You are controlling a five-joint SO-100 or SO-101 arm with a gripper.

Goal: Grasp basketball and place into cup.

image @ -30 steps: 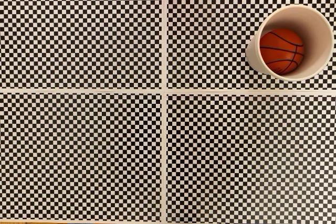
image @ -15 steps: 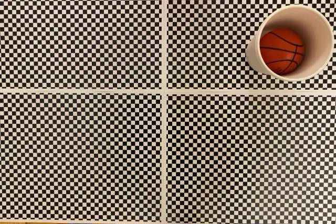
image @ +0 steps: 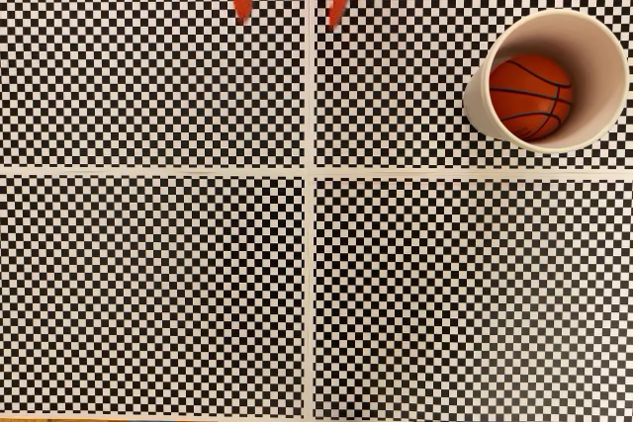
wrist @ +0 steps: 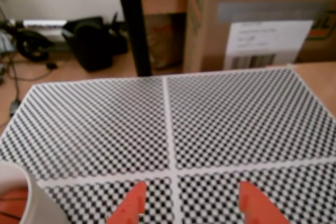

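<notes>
The basketball (image: pixel 530 96) lies inside the cream-white cup (image: pixel 603 54), which stands upright at the right of the fixed view. In the wrist view the cup (wrist: pixel 29 200) sits at the bottom left corner, with a sliver of the basketball (wrist: pixel 11 208) visible inside it. My gripper (image: pixel 288 19) enters the fixed view from the top edge, well left of the cup, its two orange fingers spread apart with nothing between them. The same fingertips (wrist: pixel 134 203) rise from the bottom edge of the wrist view, where the gripper (wrist: pixel 191 187) is open.
The checkerboard mat (image: pixel 198 274) covers the table, split by white lines into four panels. Beyond the mat's far edge in the wrist view stand a black post (wrist: pixel 134 24), a cardboard box (wrist: pixel 257 19) and dark clutter (wrist: pixel 89 40) on the floor.
The orange fingers have come into the fixed view from the top edge and moved further down. The cup and the ball have stayed still.
</notes>
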